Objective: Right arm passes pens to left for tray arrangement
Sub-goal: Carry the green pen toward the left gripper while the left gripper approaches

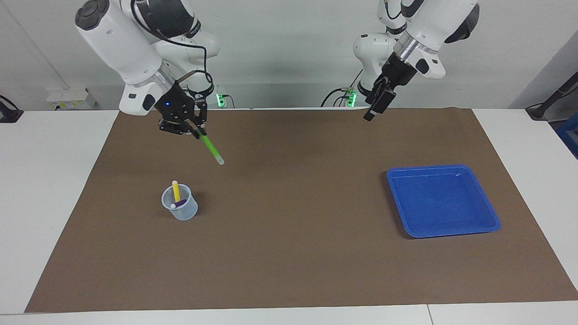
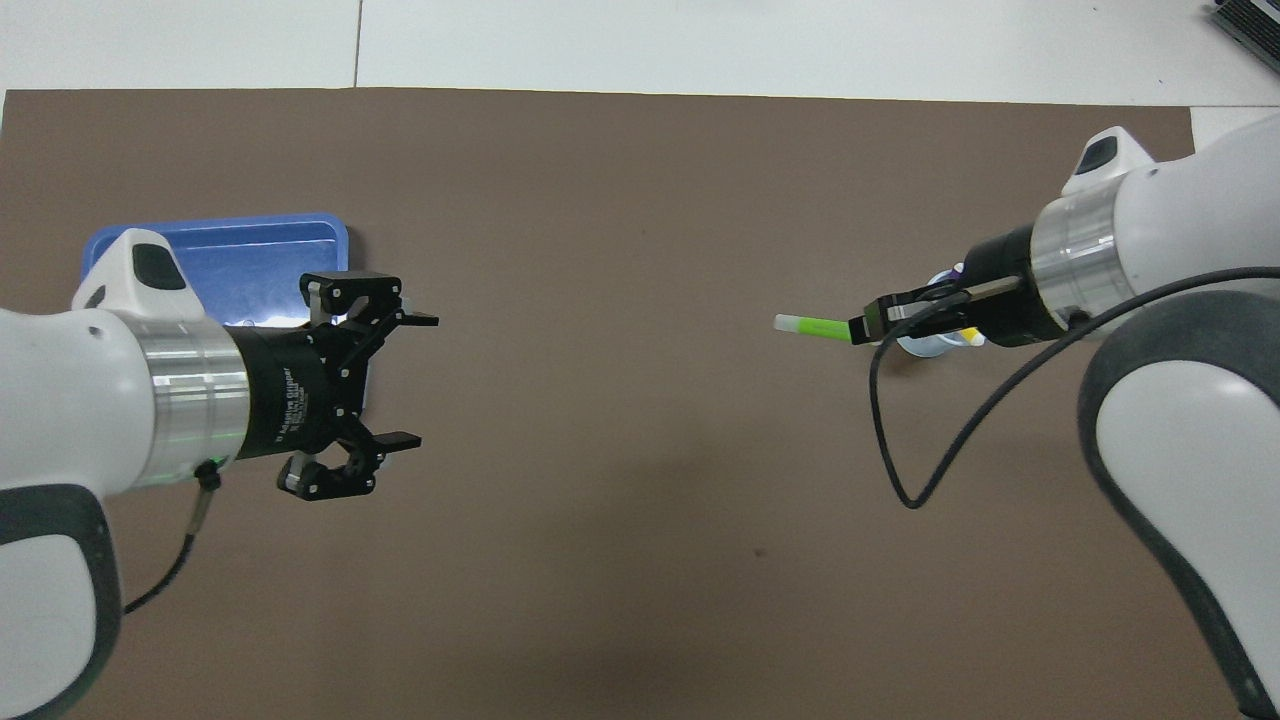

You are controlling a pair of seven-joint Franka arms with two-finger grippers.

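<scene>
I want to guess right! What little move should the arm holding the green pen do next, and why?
Probably carry the green pen toward mid-table. The right gripper grips it above the mat, while the open left gripper moves in toward mid-table, and the tray is empty.

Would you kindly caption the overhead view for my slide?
Right gripper carries the green pen above the mat toward the open left gripper.

White arms (image 1: 128, 43), black end effectors, cables
</scene>
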